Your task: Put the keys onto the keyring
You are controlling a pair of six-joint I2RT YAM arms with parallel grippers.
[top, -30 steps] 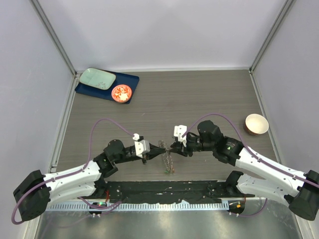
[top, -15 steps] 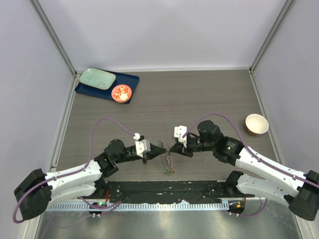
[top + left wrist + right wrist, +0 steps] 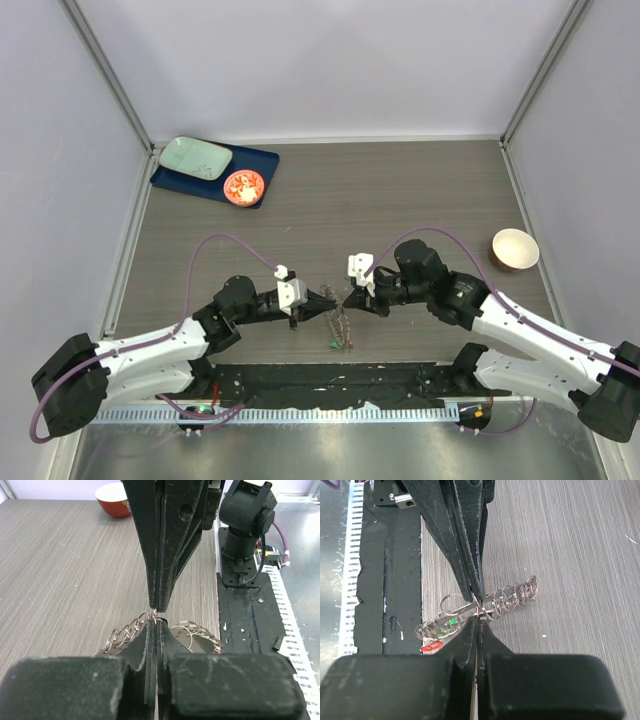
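The keyring (image 3: 512, 597), a tangled bunch of thin silver wire rings, is at the near middle of the grey wood-grain table (image 3: 400, 200), just beyond the black base plate (image 3: 340, 378). The black left gripper (image 3: 328, 304) and black right gripper (image 3: 347, 298) meet tip to tip at it, each clenched tight and pinching the ring wire at the same spot. A small green-tagged key (image 3: 448, 625) and a red-tagged key (image 3: 431, 647) sit at the bunch's near end. A cream round bowl (image 3: 514, 249) stands well apart on the right.
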